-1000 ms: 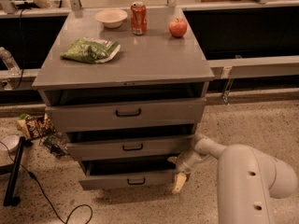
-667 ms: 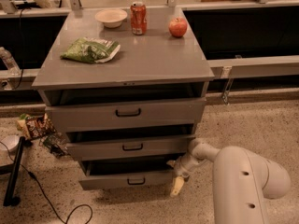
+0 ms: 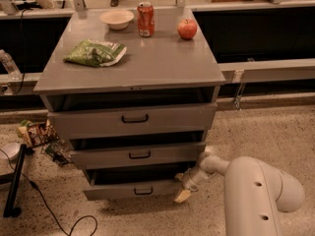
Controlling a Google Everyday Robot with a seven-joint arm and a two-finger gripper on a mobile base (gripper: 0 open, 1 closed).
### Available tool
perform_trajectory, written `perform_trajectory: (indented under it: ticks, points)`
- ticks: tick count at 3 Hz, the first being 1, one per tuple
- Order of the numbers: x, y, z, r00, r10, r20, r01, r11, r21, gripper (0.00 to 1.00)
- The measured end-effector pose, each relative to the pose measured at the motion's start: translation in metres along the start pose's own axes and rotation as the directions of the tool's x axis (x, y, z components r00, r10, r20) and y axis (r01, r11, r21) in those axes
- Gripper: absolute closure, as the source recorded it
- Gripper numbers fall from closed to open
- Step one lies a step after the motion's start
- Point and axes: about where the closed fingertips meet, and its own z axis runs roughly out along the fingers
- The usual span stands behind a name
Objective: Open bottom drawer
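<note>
Bottom drawer [image 3: 129, 189], lowest under the desk's [image 3: 157, 60] front edge, stands partly out, the gripper [image 3: 186, 187] against its right end below the front right corner, hold impossible to tell; more pulling seems left.

Speckled floor [image 3: 266, 127], grey cabinet [image 3: 147, 58], dim light

gripper [image 3: 182, 187] at bottom drawer [image 3: 129, 191] right end, can [image 3: 145, 18] left of apple [image 3: 187, 29] atop cabinet [image 3: 162, 58]

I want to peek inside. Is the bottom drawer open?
Partly open: the bottom drawer sticks out, dark gap above its front. The end effector is at its right corner.
</note>
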Motion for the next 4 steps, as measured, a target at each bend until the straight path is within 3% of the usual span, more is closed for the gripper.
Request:
perform_trajectory:
  ticks: [1,2,3,4]
  points:
    - [0.000,0.000,0.001,1.000,0.000,0.001,0.000,1.0000,0.000,0.69]
    - [0.001,0.003,-0.001,1.000,0.003,-0.001,-0.003,1.0000,-0.004,0.98]
    - [0.013,0.051,-0.029,0.998,0.046,-0.037,-0.048,0.9961,-0.073,1.00]
    - [0.001,0.064,-0.060,0.998,0.064,-0.017,-0.065,0.9955,-0.068,0.85]
